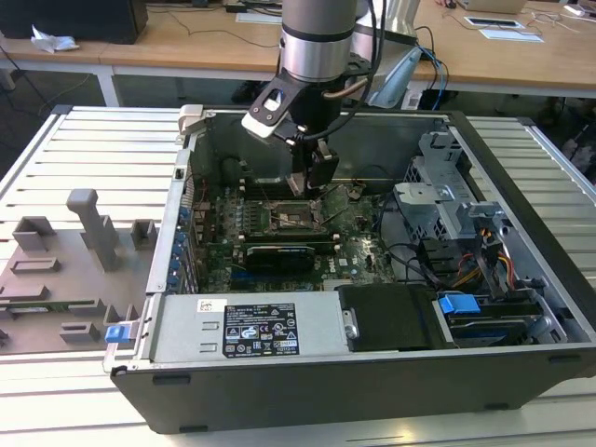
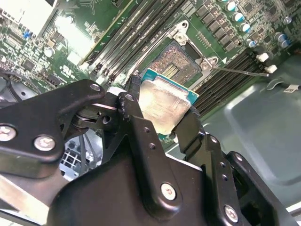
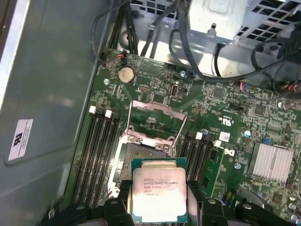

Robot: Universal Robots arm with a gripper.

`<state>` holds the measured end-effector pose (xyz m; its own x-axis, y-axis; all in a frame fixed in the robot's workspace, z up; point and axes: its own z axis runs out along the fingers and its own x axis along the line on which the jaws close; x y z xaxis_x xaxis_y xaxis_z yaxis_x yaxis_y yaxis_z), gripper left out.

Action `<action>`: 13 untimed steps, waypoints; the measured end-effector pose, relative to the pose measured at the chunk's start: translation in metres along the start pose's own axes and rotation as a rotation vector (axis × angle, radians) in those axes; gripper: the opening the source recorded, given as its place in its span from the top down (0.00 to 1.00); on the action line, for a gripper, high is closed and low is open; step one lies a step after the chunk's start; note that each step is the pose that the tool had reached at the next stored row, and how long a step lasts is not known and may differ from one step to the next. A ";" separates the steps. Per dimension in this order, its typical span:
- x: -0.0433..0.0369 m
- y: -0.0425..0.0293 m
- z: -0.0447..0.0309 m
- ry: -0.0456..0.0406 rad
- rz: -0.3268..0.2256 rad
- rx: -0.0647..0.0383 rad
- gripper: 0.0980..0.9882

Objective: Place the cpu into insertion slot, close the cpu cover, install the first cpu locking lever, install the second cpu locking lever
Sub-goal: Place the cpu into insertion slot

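Open case (image 1: 372, 391) on slatted table (image 1: 93, 140). Inside: silver power supply (image 1: 242, 326), black card (image 1: 279, 253), drive cage (image 1: 447, 200), memory slots (image 3: 101, 141), coin battery (image 3: 125, 74), finned heatsink (image 3: 272, 162). Grey fixture (image 1: 56, 279) beside the case, at the exterior view's left.

Silver-grey arm (image 1: 317, 37), black jointed claw (image 2: 162, 110), silver screws (image 2: 168, 190), black cables (image 1: 375, 37) at wrist

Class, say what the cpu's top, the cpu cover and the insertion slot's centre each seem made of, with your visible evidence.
The cpu: top looks like dull silver-grey metal, matt with soft glare; green rim, probably circuit board. The cpu cover: thin sheet metal, judging by its pale sheen. The insertion slot: brownish-gold glittering centre, likely fine metal contacts.
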<state>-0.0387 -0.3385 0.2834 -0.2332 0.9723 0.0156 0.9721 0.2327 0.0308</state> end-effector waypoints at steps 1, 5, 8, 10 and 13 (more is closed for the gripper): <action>0.0000 0.0000 0.0000 -0.0007 0.008 0.000 0.50; 0.0000 0.0000 0.0000 -0.0045 0.047 0.000 0.50; 0.0000 0.0000 0.0000 -0.0064 0.073 0.000 0.50; 0.0000 0.0000 0.0000 -0.0072 0.088 0.000 0.50; 0.0000 0.0000 0.0001 -0.0082 0.114 -0.001 0.50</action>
<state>-0.0387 -0.3385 0.2833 -0.1209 0.9926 0.0108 0.9923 0.1206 0.0299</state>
